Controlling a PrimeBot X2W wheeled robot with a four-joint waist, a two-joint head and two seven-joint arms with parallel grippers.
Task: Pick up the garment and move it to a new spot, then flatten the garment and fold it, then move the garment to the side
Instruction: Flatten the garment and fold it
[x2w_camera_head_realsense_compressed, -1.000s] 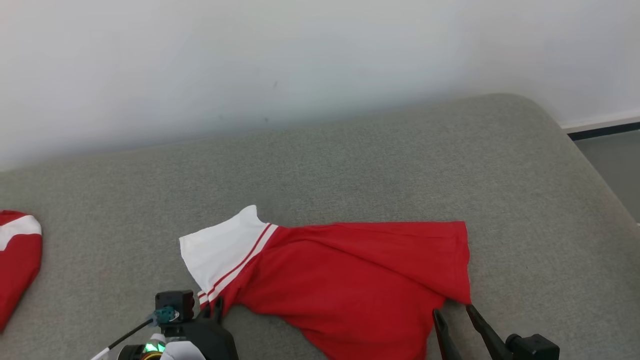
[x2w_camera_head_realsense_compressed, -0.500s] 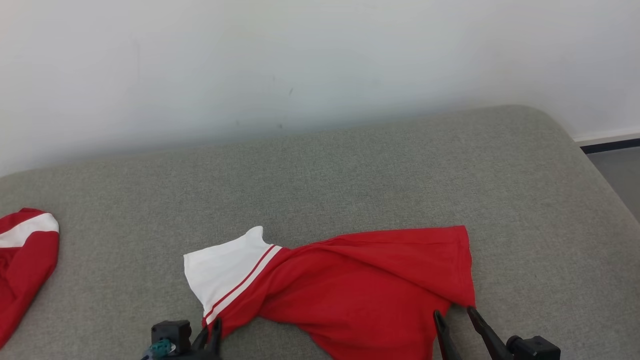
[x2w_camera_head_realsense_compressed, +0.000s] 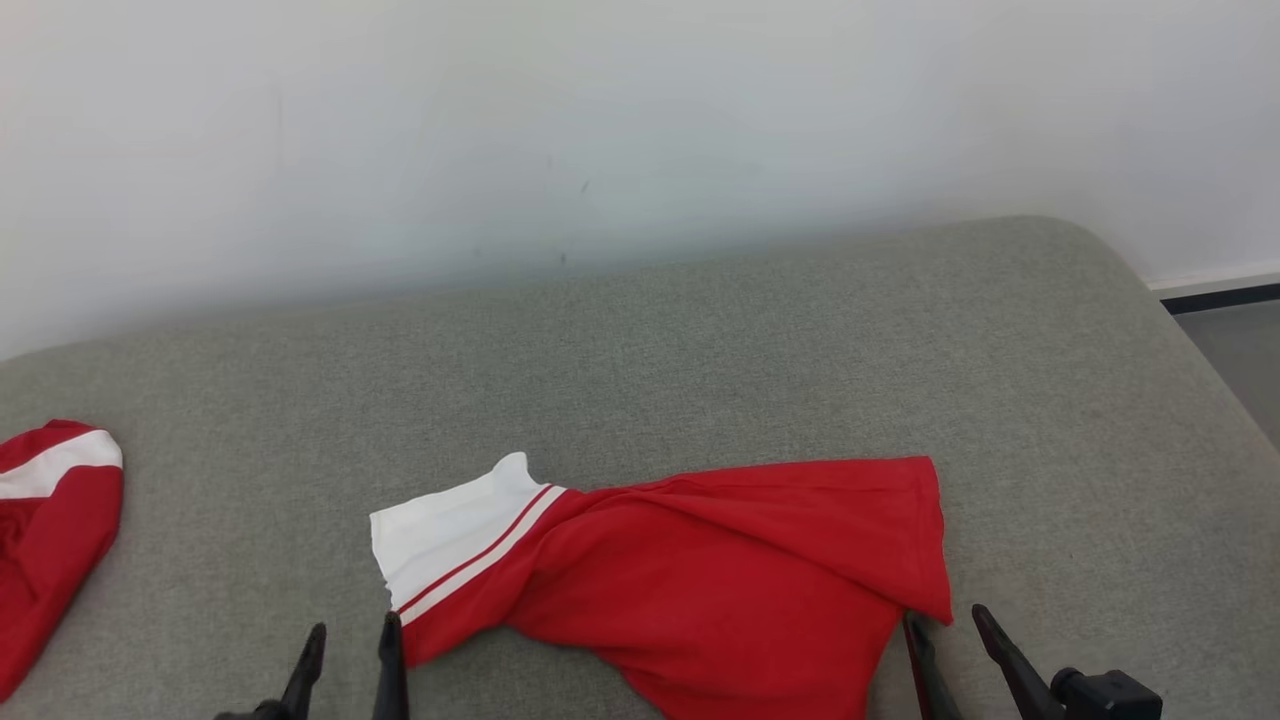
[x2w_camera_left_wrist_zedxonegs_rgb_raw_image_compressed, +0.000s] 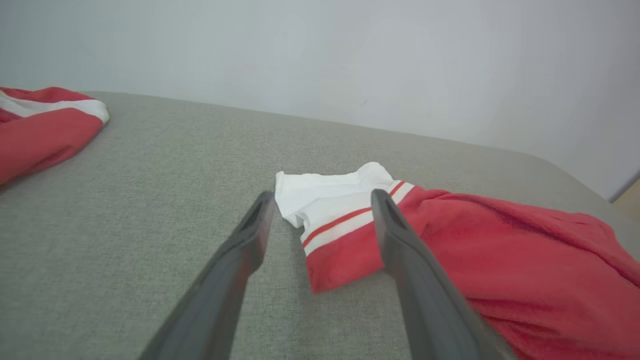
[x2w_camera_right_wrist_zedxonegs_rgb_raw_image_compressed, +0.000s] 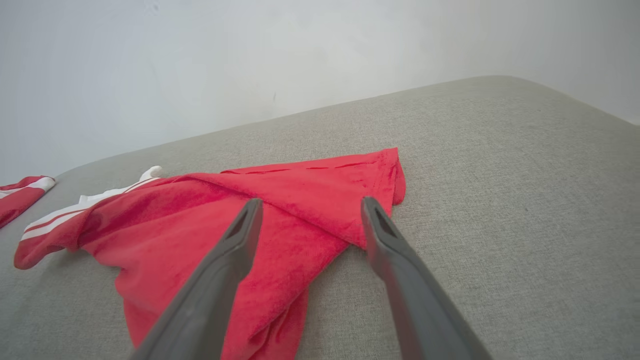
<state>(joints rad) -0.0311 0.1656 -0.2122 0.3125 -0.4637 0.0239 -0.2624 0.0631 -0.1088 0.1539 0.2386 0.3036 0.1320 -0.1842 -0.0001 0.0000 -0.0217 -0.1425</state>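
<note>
We look down on a grey padded surface (x2w_camera_head_realsense_compressed: 700, 350) that runs back to a pale wall (x2w_camera_head_realsense_compressed: 600, 120). The garment (x2w_camera_head_realsense_compressed: 720, 570), red with a white end (x2w_camera_head_realsense_compressed: 440, 530) edged in red stripes, lies rumpled near the front edge, roughly midway between the left and right edges, with the white end pointing left. A second red and white cloth (x2w_camera_head_realsense_compressed: 50, 520) lies at the left edge, well apart from it.

Our left gripper (x2w_camera_head_realsense_compressed: 354, 628) is at the front edge just beside the striped end, jaws wide and empty. Our right gripper (x2w_camera_head_realsense_compressed: 943, 618) is by the garment's hemmed right corner (x2w_camera_right_wrist_zedxonegs_rgb_raw_image_compressed: 395, 170), jaws also wide and empty.

We judge the cloth to be light, soft and limp, so it will sag and bunch rather than hold a shape. The best places to hold it look like that hemmed corner and the near corner of the white end, pinching through every layer.
</note>
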